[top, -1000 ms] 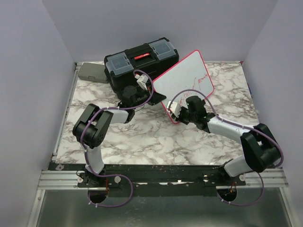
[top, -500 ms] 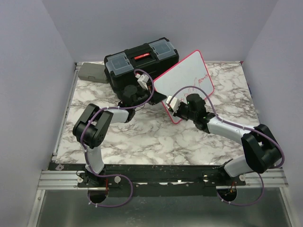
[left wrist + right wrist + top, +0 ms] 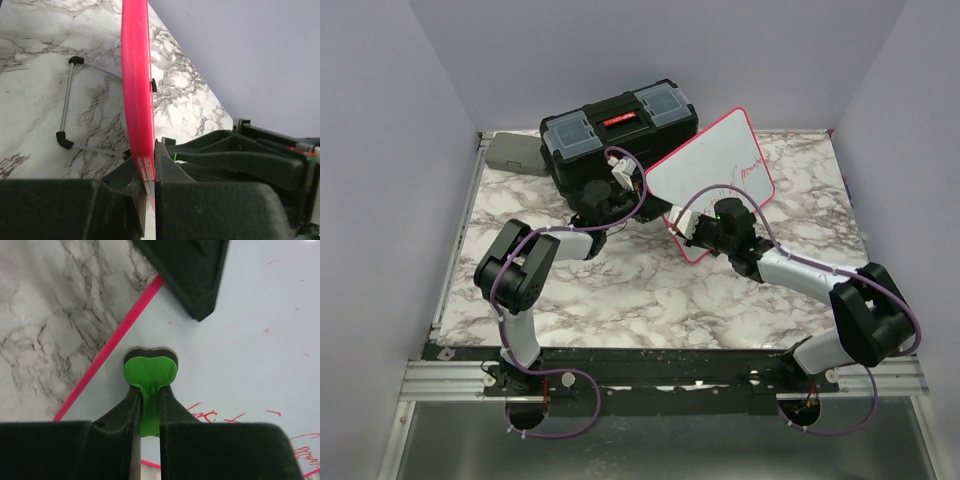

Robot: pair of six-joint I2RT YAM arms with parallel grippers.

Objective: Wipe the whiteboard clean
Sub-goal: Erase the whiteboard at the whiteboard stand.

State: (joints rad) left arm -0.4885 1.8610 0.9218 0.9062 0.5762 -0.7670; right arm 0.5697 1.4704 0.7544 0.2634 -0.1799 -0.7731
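Note:
The whiteboard (image 3: 712, 165), white with a pink-red frame, stands tilted in front of the toolbox. Red handwriting (image 3: 751, 171) shows near its right edge and more (image 3: 210, 415) along its lower part. My left gripper (image 3: 653, 207) is shut on the board's left frame edge (image 3: 134, 100); in the left wrist view the pink edge runs between its jaws (image 3: 150, 167). My right gripper (image 3: 698, 232) is shut on a green eraser (image 3: 150, 371), whose dark pad is pressed flat on the white surface (image 3: 260, 340) near the lower left frame.
A black toolbox (image 3: 618, 128) stands right behind the board. A grey box (image 3: 515, 153) lies at the back left corner. The board's wire stand with black feet (image 3: 66, 107) rests on the marble table (image 3: 610, 290). Walls enclose three sides.
My right gripper has slid the eraser a little up and left across the board's lower part. The left gripper has kept its hold on the frame.

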